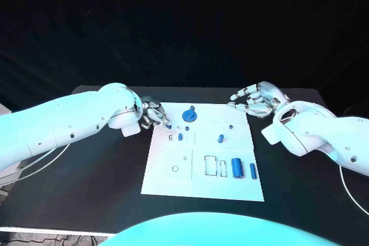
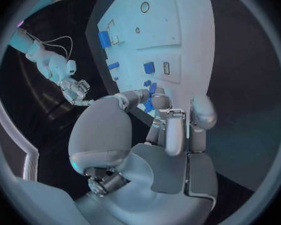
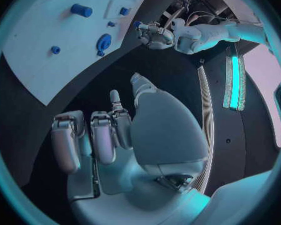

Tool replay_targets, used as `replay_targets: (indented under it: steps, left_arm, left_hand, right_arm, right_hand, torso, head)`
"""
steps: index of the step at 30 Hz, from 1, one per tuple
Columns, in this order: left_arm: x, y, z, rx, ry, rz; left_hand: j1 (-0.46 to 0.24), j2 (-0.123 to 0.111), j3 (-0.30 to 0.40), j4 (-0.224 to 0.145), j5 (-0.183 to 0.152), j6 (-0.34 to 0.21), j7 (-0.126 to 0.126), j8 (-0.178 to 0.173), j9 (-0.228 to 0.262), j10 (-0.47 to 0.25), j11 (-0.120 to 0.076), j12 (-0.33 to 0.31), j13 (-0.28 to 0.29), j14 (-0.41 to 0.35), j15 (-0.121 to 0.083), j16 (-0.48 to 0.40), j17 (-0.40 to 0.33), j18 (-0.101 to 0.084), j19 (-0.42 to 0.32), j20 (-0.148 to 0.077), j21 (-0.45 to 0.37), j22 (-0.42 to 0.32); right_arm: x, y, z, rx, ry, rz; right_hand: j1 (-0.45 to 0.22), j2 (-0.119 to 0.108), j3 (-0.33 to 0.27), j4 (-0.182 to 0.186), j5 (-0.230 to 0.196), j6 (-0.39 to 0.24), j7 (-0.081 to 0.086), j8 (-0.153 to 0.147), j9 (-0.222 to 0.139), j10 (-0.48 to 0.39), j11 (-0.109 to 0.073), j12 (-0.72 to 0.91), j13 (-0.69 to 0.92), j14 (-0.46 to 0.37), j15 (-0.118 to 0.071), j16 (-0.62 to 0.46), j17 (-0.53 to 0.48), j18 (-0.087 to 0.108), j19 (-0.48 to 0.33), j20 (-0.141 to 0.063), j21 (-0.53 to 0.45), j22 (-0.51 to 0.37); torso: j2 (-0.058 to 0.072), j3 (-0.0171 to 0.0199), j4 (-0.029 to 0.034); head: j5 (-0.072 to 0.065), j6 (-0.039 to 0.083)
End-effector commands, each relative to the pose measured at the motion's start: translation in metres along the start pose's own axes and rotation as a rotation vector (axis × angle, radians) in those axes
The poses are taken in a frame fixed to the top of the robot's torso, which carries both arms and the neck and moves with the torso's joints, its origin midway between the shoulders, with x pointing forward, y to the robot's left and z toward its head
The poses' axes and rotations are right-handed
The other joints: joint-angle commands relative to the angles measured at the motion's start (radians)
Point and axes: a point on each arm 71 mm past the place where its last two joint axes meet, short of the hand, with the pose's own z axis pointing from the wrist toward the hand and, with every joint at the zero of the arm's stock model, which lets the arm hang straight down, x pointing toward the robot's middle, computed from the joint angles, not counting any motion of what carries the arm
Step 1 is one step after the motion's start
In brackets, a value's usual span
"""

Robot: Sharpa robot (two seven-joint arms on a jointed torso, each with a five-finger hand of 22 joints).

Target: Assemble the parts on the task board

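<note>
The left robot hand [image 1: 151,114] sits at the 10 o'clock corner of the task board [image 1: 201,179] on the bench [image 1: 92,187], fingers pinched on a small blue part [image 2: 151,97]. The right robot hand [image 1: 254,100] hovers off the 1 o'clock corner, fingers apart, holding nothing. The step in hand appears to be pick-up; the next move calls for carrying the part to its seat, possibly near the blue gear [image 1: 189,116].

White task board [image 1: 231,188], blue parts [image 1: 238,167]

A robotics lab or demo booth: a black-draped surface [image 1: 92,171] under the hands, dark curtain backdrop [image 1: 184,38] beyond them, coloured lighting, a glowing light strip [image 3: 234,82].
</note>
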Motion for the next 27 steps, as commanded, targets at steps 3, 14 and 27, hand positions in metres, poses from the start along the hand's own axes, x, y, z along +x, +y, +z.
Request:
replay_targets:
  steps: [3, 14, 27]
  left_arm:
    - [0.007, -0.002, 0.001, -0.006, -0.021, 0.07]
    - [0.02, -0.002, 0.004, -0.019, -0.017, 0.103]
    - [0.029, 0.0, 0.008, -0.022, 0.003, 0.108]
  left_hand:
    - [-0.003, 0.006, 0.183, -0.188, 0.007, 0.022, -0.016, 0.005, 0.001, 0.008, -0.001, 0.004, 0.001, 0.072, -0.005, 0.005, 0.147, -0.015, 0.009, 0.0, 0.005, 0.001]
    - [-0.007, 0.004, 0.184, -0.191, 0.017, 0.024, -0.017, 0.006, 0.001, 0.013, -0.002, 0.008, 0.006, 0.073, -0.006, 0.006, 0.149, -0.015, 0.012, -0.002, 0.008, 0.005]
    - [-0.011, 0.002, 0.186, -0.194, 0.026, 0.027, -0.018, 0.007, 0.0, 0.017, -0.004, 0.011, 0.01, 0.074, -0.007, 0.007, 0.151, -0.016, 0.015, -0.003, 0.011, 0.01]
  right_arm:
    - [0.002, 0.0, -0.001, -0.007, 0.012, -0.004]
    - [0.001, -0.001, -0.001, -0.006, 0.012, -0.004]
    - [0.002, -0.001, -0.001, -0.007, 0.012, -0.004]
  right_hand:
    - [-0.004, 0.004, -0.004, -0.003, 0.001, -0.008, -0.002, 0.004, -0.001, -0.001, -0.005, -0.003, 0.151, 0.094, -0.008, -0.004, 0.218, -0.007, 0.105, -0.004, 0.004, 0.263]
    - [-0.004, 0.004, -0.004, -0.003, 0.001, -0.008, -0.002, 0.004, -0.001, -0.001, -0.005, -0.003, 0.151, 0.094, -0.008, -0.004, 0.218, -0.007, 0.105, -0.004, 0.004, 0.263]
    - [-0.004, 0.004, -0.004, -0.003, 0.001, -0.008, -0.002, 0.004, -0.001, -0.001, -0.005, -0.003, 0.151, 0.094, -0.008, -0.004, 0.218, -0.007, 0.105, -0.004, 0.004, 0.263]
  torso:
    - [0.002, 0.0003, -0.0017]
    - [0.002, -0.0001, -0.0012]
    - [0.001, -0.0014, -0.001]
  head:
    - [0.002, -0.003]
    - [0.001, -0.009]
    - [0.002, -0.012]
